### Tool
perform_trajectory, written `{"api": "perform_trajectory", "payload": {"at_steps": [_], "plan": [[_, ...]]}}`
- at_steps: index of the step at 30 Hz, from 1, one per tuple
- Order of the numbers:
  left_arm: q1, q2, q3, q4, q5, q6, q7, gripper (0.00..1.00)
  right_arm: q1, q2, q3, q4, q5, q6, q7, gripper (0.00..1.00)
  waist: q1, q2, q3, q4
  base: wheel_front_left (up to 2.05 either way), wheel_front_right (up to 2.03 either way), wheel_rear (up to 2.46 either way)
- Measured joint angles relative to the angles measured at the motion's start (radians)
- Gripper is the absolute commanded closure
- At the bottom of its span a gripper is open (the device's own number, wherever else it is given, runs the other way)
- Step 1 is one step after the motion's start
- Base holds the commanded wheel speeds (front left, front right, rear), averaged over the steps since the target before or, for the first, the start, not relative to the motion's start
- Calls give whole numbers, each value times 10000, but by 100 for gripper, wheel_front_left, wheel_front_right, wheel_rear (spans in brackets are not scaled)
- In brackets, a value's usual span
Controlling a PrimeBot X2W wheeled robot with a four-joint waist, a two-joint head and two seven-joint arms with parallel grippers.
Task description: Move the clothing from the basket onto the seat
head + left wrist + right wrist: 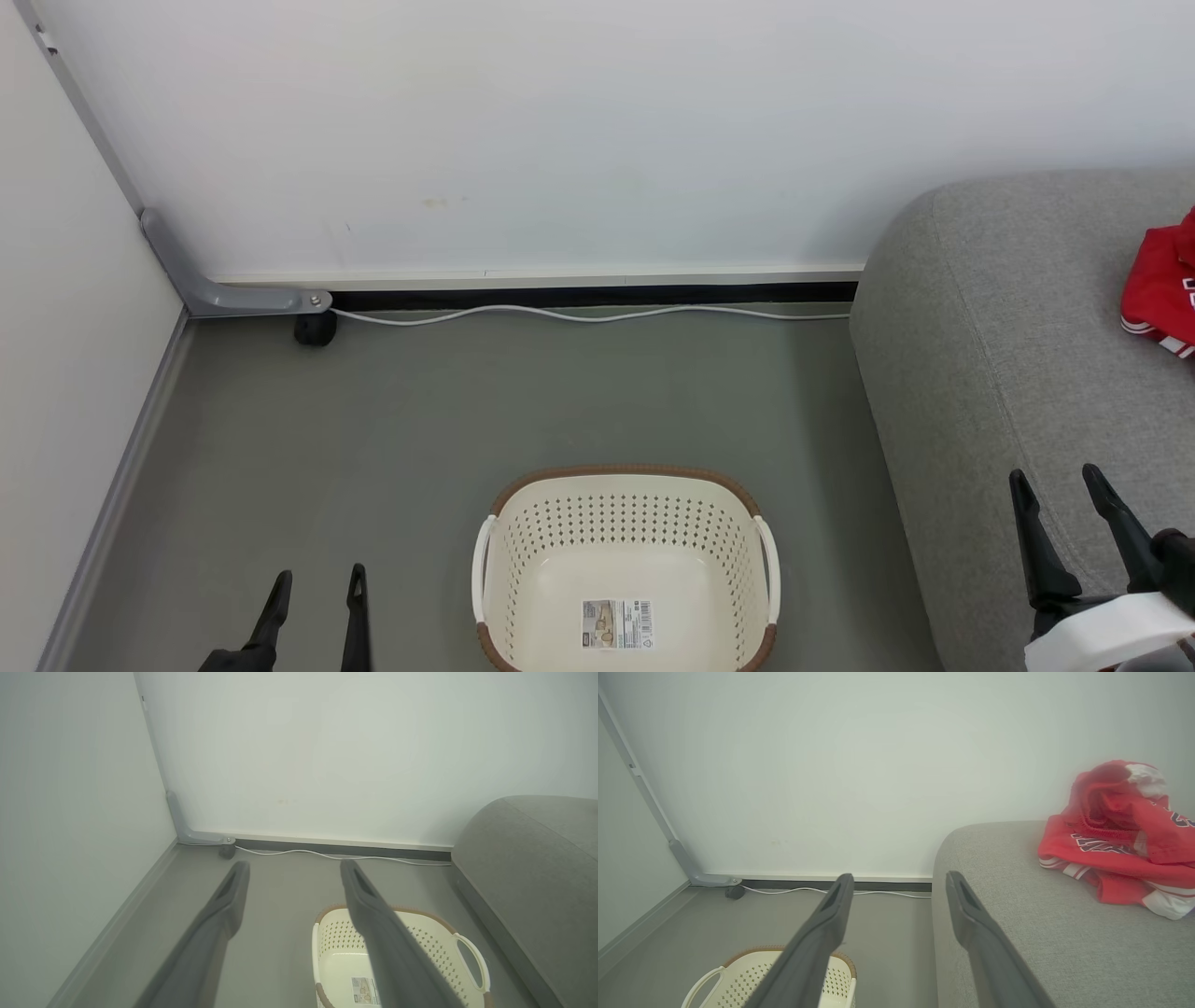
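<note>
The cream-white oval plastic laundry basket (pixel 625 523) with its brown woven-look rim stood on the grey floor (pixel 420 420), its bare base showing a label sticker (pixel 616 623). To the right of the basket rose the large light grey fabric-upholstered sofa seat (pixel 1008 373). The bright red jersey clothing (pixel 1158 289) with white stripe trim lay crumpled on that seat, well to the right of the basket and farther back. The left gripper (pixel 319 574) hung over the floor just left of the basket, released, its two dark fingers spread apart. The right gripper (pixel 1055 474) hovered over the seat's front part to the basket's right, likewise released. The clothing lay well apart from its fingertips, beyond them and to the right. A white cable (pixel 579 315) ran along the foot of the wall (pixel 597 140) behind the basket.
</note>
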Motion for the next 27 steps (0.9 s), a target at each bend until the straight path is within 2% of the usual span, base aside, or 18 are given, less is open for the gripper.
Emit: {"api": "perform_trajectory", "payload": {"at_steps": [10,11,17,27], "plan": [[0,0,-90,-150,-2,88,0,0,-1,67,-29,15,-8,0,0,0,0,0,26,-43,0,0,0],[0,2,-111,-173,-115,88,0,100,-1,71,-29,17,-8,0,0,100,0,0,30,-49,0,0,0],[187,-140,-125,470,-198,86,71,100,379,562,96,579,52,0,58,100,0,0,33,-50,0,0,0],[177,-163,-73,502,-1306,-13,359,100,407,642,-54,571,1053,0,313,100,3,0,49,-50,0,0,0]]}}
